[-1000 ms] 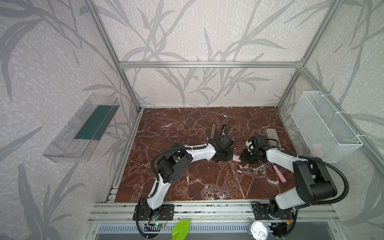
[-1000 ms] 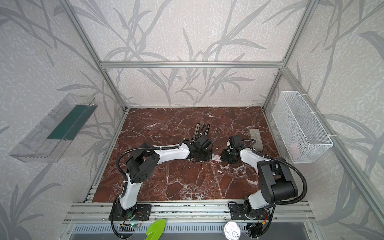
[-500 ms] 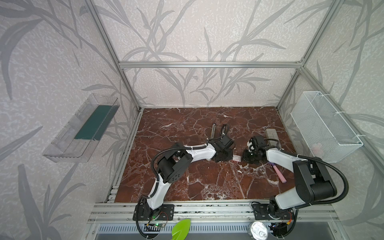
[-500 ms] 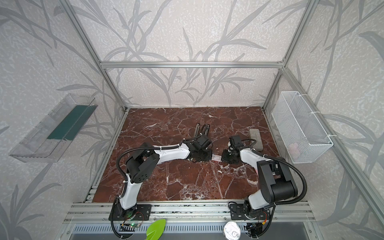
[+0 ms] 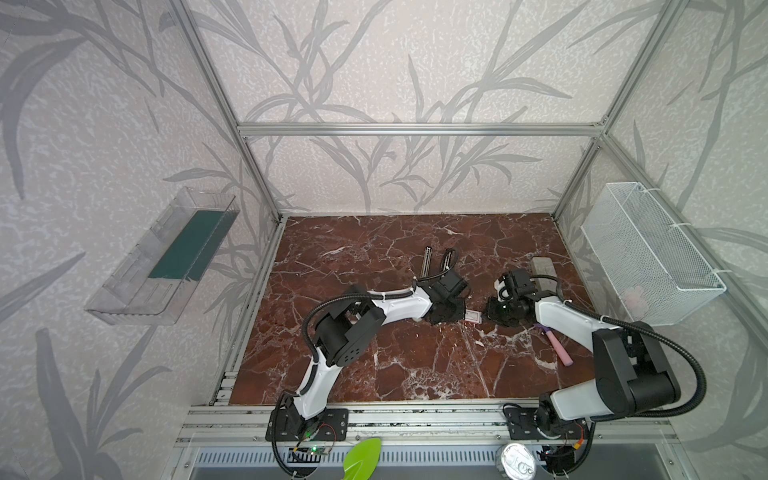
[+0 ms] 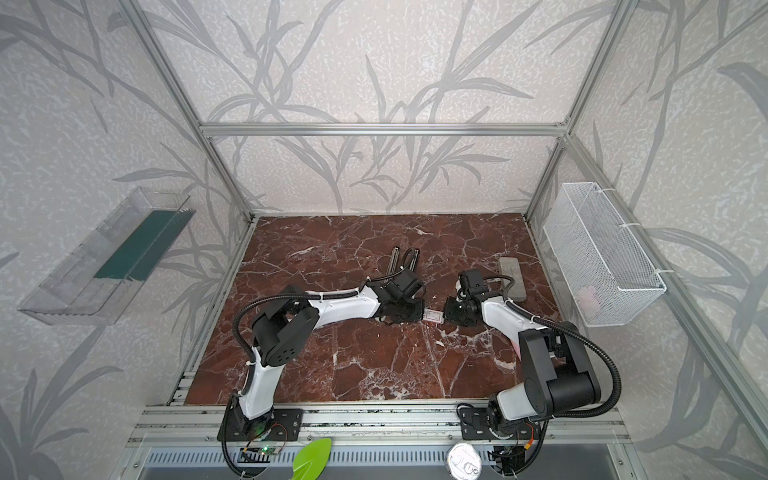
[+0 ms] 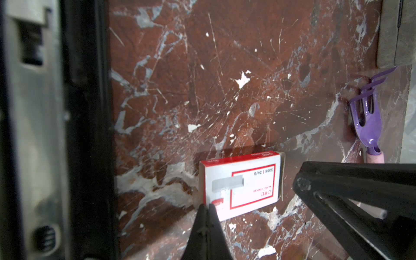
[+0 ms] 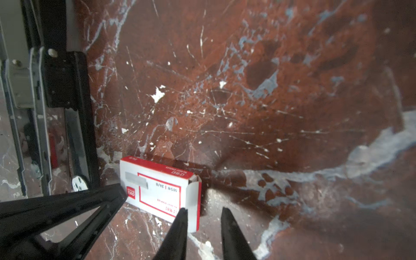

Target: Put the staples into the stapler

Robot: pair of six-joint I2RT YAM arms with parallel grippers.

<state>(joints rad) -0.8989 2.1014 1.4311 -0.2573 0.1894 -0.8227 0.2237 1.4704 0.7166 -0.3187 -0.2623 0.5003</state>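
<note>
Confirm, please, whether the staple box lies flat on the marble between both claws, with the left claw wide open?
No: the left wrist view shows the left claw shut, tips together; the staple box does lie flat on the marble between it and the right claw.

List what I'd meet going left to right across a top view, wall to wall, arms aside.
clear wall tray → stapler → staples box → grey block → wire basket

A grey rectangular block (image 5: 542, 266) is lying on the marble tabletop (image 5: 374, 249), a pink-handled purple fork (image 5: 559, 349) nearer the front. A wire basket (image 5: 631, 249) is hanging on the right wall.
</note>
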